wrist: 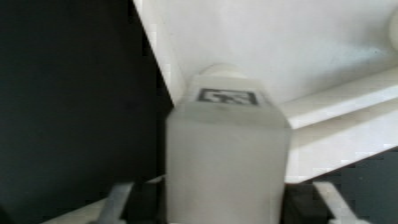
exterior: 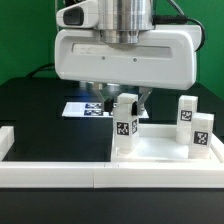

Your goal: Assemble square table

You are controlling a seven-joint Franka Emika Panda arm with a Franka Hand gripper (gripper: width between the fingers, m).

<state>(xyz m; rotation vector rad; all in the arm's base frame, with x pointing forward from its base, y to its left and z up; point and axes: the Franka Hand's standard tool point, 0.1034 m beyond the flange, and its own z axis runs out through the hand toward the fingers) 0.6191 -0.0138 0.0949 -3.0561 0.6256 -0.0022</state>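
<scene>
The square table top [exterior: 165, 150] is a white tray with a raised rim, lying at the exterior view's right. A white leg block [exterior: 125, 127] with a black-and-white tag stands upright on its near left part. It fills the middle of the wrist view [wrist: 224, 150], with the top [wrist: 338, 60] behind it. My gripper [exterior: 126, 100] hangs straight over this leg. Its fingers [wrist: 121, 200] straddle the leg's upper end, closing on it. Two more leg blocks [exterior: 187, 112] [exterior: 203, 135] stand upright on the top's right side.
The marker board [exterior: 82, 107] lies on the black table behind the gripper. Long white border rails run along the front [exterior: 100, 178] and the exterior view's left [exterior: 12, 140]. Green backdrop behind.
</scene>
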